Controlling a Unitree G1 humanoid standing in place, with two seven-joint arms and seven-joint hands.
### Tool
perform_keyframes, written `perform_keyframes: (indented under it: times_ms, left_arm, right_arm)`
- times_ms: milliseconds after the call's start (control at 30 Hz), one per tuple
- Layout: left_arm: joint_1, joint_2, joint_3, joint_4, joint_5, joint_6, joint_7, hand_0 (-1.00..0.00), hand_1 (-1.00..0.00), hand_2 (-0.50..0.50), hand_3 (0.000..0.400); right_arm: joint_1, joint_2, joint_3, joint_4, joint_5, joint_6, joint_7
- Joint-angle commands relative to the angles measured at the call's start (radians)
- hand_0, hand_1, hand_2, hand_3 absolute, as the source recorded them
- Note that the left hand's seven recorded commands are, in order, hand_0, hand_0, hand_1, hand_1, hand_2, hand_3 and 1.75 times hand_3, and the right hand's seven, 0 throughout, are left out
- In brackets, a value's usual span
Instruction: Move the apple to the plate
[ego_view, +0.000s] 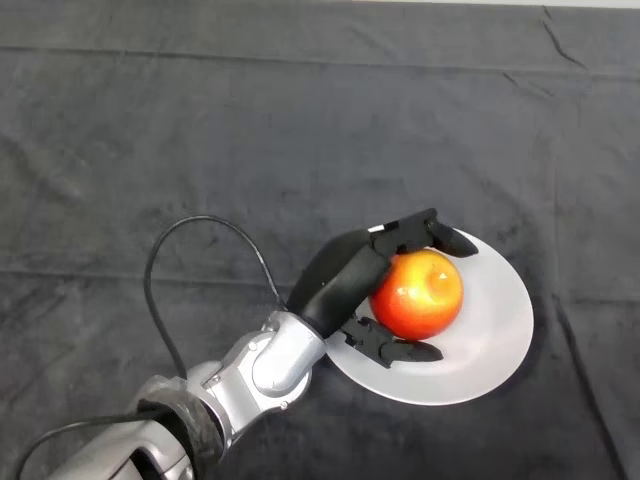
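Observation:
A red and yellow apple (420, 293) sits over the left part of a white plate (490, 330) at the lower right of the head view. My left hand (345, 275) reaches in from the lower left and wraps the apple. Its fingers (430, 232) curl over the apple's top. The thumb (395, 348) lies under its lower side. Whether the apple rests on the plate or hangs just above it cannot be told.
A dark wrinkled cloth (200, 140) covers the whole table. The silver-grey forearm (265, 365) crosses the lower left toward the plate.

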Motion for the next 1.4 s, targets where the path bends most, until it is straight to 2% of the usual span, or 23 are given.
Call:
perform_keyframes:
  times_ms: [33,67,100,133,600,900,1167,1400]
  left_arm:
    - [-0.053,0.015,-0.032,-0.054,-0.031,0.01,-0.012,-0.11,-0.46,0.17,0.184]
    - [-0.053,0.016,-0.034,-0.054,-0.035,0.012,-0.013,-0.02,-0.4,0.19,0.16]
    - [-0.052,0.016,-0.036,-0.055,-0.039,0.013,-0.013,0.0,-0.29,0.14,0.115]
    - [-0.052,0.017,-0.038,-0.056,-0.044,0.015,-0.014,0.0,0.0,0.0,0.0]
    - [-0.052,0.038,-0.038,-0.047,-0.1,0.012,-0.028,0.0,0.0,0.0,0.0]
    - [-0.038,0.11,0.046,-0.003,-0.137,-0.062,-0.065,0.0,0.0,0.0,0.0]
    - [0.007,0.198,0.162,0.041,-0.178,-0.142,-0.089,0.0,0.0,0.0,0.0]
    - [0.049,0.243,0.259,0.077,-0.207,-0.184,-0.091,0.0,0.0,0.0,0.0]
  right_arm:
    - [0.02,-0.025,-0.0126,0.005,0.007,0.002,0.0056]
    - [0.02,-0.025,-0.0126,0.005,0.007,0.002,0.0056]
    - [0.02,-0.025,-0.0126,0.005,0.007,0.002,0.0056]
    - [0.02,-0.025,-0.0126,0.005,0.007,0.002,0.0056]
    - [0.02,-0.025,-0.0127,0.005,0.0069,0.002,0.0058]
    - [0.02,-0.025,-0.0128,0.006,0.0068,0.002,0.0059]
    - [0.019,-0.026,-0.0129,0.006,0.0068,0.001,0.006]
    - [0.019,-0.026,-0.013,0.006,0.0068,0.001,0.0061]
